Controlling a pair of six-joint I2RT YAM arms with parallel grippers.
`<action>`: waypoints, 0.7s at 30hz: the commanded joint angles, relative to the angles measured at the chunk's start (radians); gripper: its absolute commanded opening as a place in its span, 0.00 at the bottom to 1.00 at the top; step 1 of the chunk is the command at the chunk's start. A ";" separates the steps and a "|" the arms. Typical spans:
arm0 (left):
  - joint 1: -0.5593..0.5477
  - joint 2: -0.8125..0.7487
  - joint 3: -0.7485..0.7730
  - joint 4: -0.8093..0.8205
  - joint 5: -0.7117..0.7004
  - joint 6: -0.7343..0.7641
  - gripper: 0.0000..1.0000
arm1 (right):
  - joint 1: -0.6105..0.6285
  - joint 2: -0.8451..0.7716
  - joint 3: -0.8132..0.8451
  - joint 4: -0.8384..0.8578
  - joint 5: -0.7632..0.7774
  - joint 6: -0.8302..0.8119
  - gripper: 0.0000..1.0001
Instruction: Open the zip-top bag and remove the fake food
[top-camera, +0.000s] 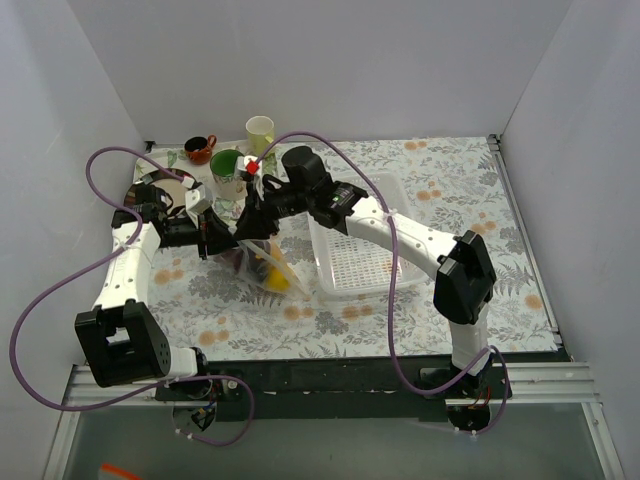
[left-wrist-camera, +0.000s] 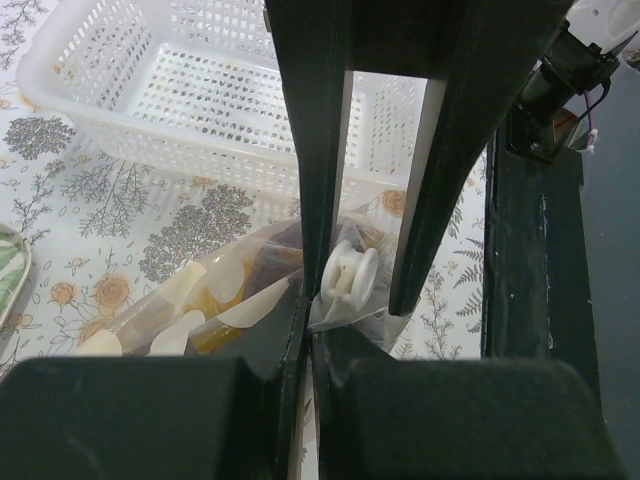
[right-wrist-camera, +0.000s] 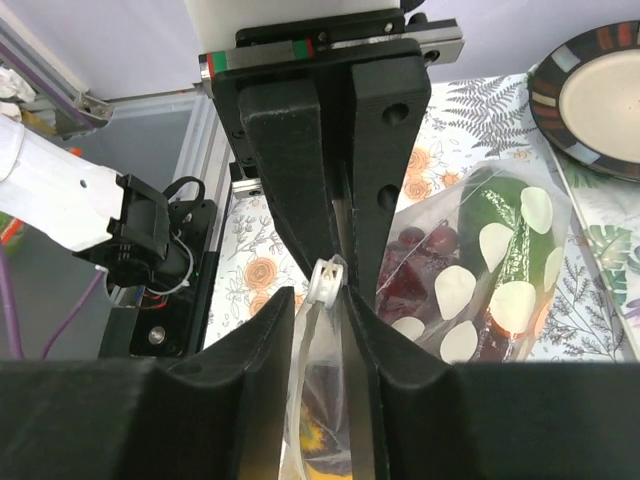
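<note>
I am looking into a white-walled booth where a desk (top-camera: 460, 190) is wearing a floral cloth. A white perforated basket (top-camera: 350, 265) is lying right of centre. Just beside its left end, the zip-top bag (top-camera: 262, 262) is hanging up off the cloth between my two arms, with its lower end trailing toward the near edge. Both arms are reaching in to meet at the bag's top edge. The left hand (left-wrist-camera: 308, 300) is pinching the plastic there, with its fingers pressed together. Facing it, the right hand (right-wrist-camera: 322, 300) is closing on the same edge, its fingers standing narrowly apart around the film. A dark-rimmed plate (right-wrist-camera: 600, 90) is sitting by the left arm. Behind the bag, a green cup (top-camera: 227, 168), a red mug (top-camera: 200, 149) and a pale yellow cup (top-camera: 260, 130) are standing near the far wall. The fake food (right-wrist-camera: 415, 255) is resting inside the bag: dark red, green and yellow pieces. The white slider (right-wrist-camera: 325, 283) is sitting at the right hand's fingertips.
</note>
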 joint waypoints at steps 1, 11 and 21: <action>-0.003 -0.033 0.006 0.022 -0.002 0.015 0.00 | -0.001 -0.004 0.034 0.075 -0.052 0.057 0.30; -0.011 -0.052 -0.021 0.077 -0.025 -0.012 0.00 | 0.000 -0.003 0.060 0.063 -0.041 0.065 0.04; -0.020 -0.082 -0.031 0.169 -0.057 -0.094 0.00 | -0.001 0.008 0.107 0.041 -0.016 0.090 0.01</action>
